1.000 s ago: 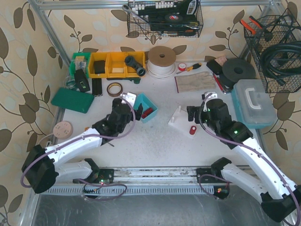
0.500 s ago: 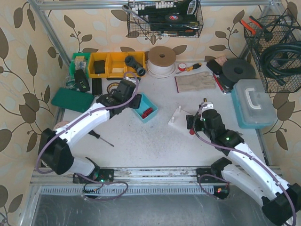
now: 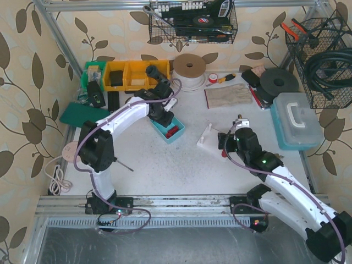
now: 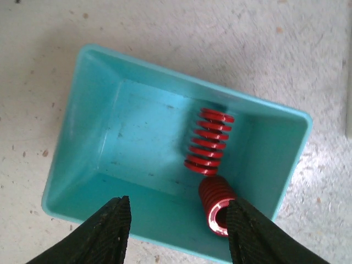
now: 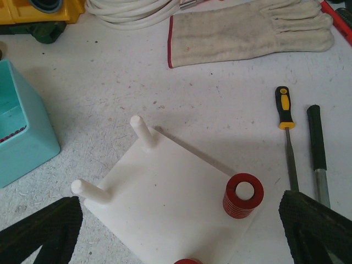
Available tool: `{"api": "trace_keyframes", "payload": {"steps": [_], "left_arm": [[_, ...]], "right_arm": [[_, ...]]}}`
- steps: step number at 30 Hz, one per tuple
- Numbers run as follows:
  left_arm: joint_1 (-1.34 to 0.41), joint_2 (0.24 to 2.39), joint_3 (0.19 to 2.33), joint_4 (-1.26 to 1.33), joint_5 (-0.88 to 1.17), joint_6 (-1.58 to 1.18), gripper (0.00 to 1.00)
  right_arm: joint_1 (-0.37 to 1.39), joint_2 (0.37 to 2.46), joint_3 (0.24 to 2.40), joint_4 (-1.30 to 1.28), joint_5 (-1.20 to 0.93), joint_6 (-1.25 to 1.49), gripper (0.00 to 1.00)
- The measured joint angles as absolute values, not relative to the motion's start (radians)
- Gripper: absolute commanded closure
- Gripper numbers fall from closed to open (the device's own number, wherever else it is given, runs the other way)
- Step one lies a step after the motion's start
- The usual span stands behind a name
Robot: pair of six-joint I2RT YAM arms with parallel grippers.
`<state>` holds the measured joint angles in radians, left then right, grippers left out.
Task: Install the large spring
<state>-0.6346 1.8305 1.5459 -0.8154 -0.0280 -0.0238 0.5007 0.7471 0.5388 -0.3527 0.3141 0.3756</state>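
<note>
A: Hands?
B: My left gripper (image 4: 176,220) and right gripper (image 5: 179,220) both gape empty.
A: The spring?
B: In the teal bin (image 4: 82,137), left of the white plate (image 5: 165,203). I'd straddle the large spring (image 4: 209,142), the flat one I reckon, clear of the other spring (image 4: 216,206).

You have turquoise bin (image 4: 93,121), red springs (image 4: 209,142), white peg plate (image 5: 165,209), cream glove (image 5: 247,27) with red hem, yellow-and-black screwdriver handle (image 5: 284,107), yellow bins (image 3: 129,75), beige wallpaper (image 3: 22,93) patterned with brown leaves.
</note>
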Motion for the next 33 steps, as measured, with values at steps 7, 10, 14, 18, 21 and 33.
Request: {"api": "trace_keyframes", "payload": {"steps": [7, 10, 14, 18, 21, 33], "left_arm": [[-0.635, 1.873, 1.604, -0.941, 0.041, 0.049, 0.48], [-0.635, 1.886, 1.617, -0.972, 0.063, 0.076, 0.5], [-0.635, 1.914, 1.629, -0.985, 0.089, 0.097, 0.53], [-0.635, 1.95, 1.634, -0.987, 0.106, 0.111, 0.53], [-0.635, 1.971, 1.642, -0.993, 0.111, 0.115, 0.52], [-0.635, 2.035, 1.771, -1.074, 0.049, 0.02, 0.49]], "right_arm": [[0.501, 0.739, 0.539, -0.339, 0.316, 0.373, 0.04], [0.501, 0.727, 0.539, -0.339, 0.319, 0.373, 0.04], [0.501, 0.719, 0.539, -0.34, 0.326, 0.373, 0.04], [0.501, 0.718, 0.539, -0.34, 0.334, 0.373, 0.04], [0.501, 0.719, 0.539, -0.34, 0.339, 0.373, 0.04], [0.501, 0.725, 0.539, -0.34, 0.351, 0.369, 0.04]]}}
